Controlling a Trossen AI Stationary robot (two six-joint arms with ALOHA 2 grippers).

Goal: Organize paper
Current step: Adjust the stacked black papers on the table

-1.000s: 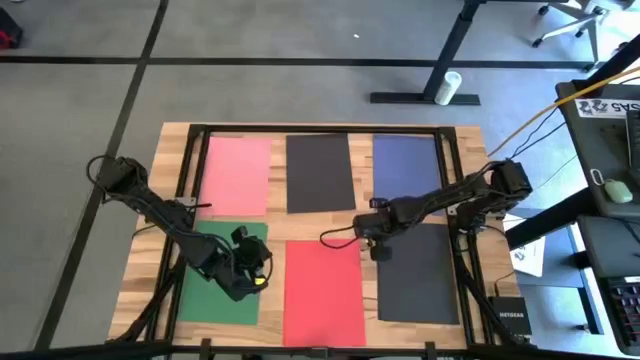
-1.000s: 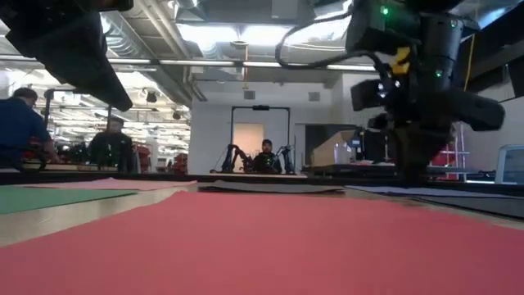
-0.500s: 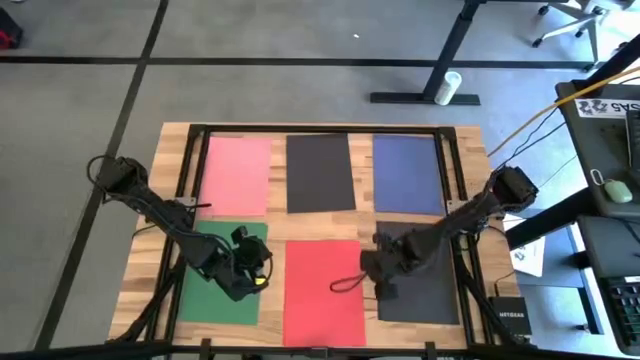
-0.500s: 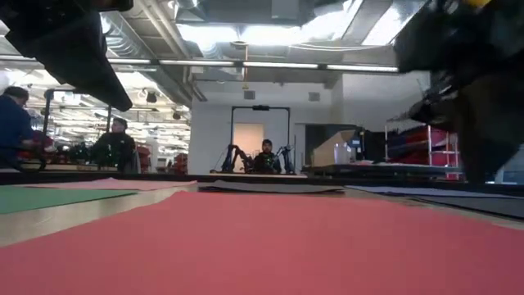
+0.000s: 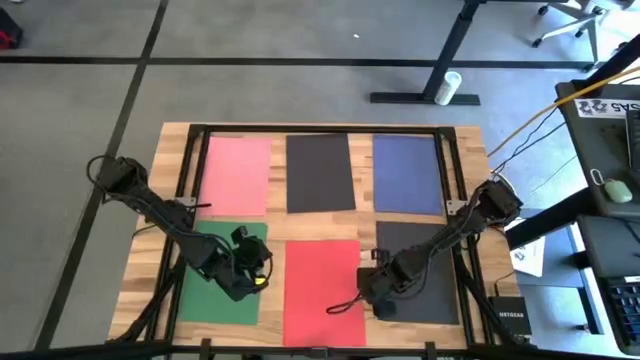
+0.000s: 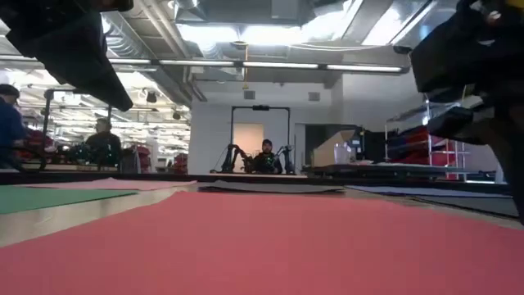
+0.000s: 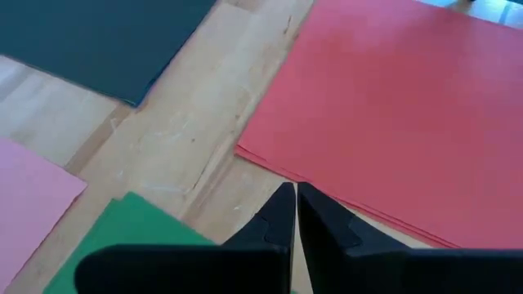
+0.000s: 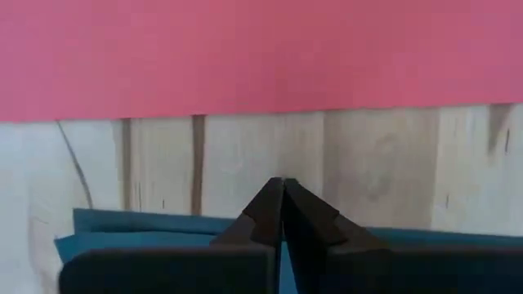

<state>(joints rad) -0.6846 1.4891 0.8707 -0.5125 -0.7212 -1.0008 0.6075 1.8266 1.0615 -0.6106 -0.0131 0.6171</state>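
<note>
Seen from above, six sheets of paper lie flat in two rows on a wooden table (image 5: 470, 140). The far row holds a pink sheet (image 5: 238, 175), a black sheet (image 5: 320, 172) and a navy sheet (image 5: 407, 173). The near row holds a green sheet (image 5: 215, 295), a red sheet (image 5: 322, 290) and a dark grey sheet (image 5: 430, 285). None of them touch.

The right gripper (image 5: 374, 293) is low over the strip of bare wood between the red sheet and the dark grey sheet. Its arm stretches across the dark grey sheet and hides much of it. In its wrist view the two fingers (image 8: 270, 214) meet at the tips, closed on nothing, over the edge of a sheet that looks teal there.

The left gripper (image 5: 258, 270) hangs at the green sheet's edge nearest the red one, and that arm covers part of the green sheet. Its fingers (image 7: 282, 220) are also closed together and hold nothing.

In the low view the red sheet fills the foreground. Both arms are cut off at the frame's upper corners, and small, indistinct people (image 6: 102, 141) sit in the room behind.
</note>
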